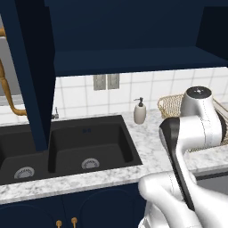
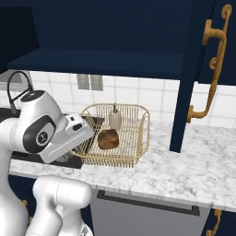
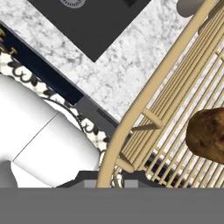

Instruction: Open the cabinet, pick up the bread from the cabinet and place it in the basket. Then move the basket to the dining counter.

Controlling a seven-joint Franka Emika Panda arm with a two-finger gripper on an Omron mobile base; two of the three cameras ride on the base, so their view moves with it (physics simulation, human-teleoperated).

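The golden wire basket (image 2: 139, 136) is held up above the marble counter just right of the black sink. The brown bread (image 2: 108, 138) lies inside it, left of centre; in the hand view the bread (image 3: 208, 134) is at the right edge. My gripper (image 3: 109, 183) is shut on the basket's near left rim (image 3: 131, 114), which runs up from between the fingertips. Above, the navy cabinet (image 2: 106, 62) is open, its door (image 2: 186, 78) swung out with a brass handle (image 2: 213, 73). The dining counter is out of view.
A black double sink (image 1: 67, 147) fills the counter left of the basket (image 1: 171, 103). A soap dispenser (image 1: 140, 111) stands by the tiled wall behind it. The cabinet's other open door (image 1: 31, 67) hangs over the sink. Bare marble counter (image 2: 193, 166) stretches right of the basket.
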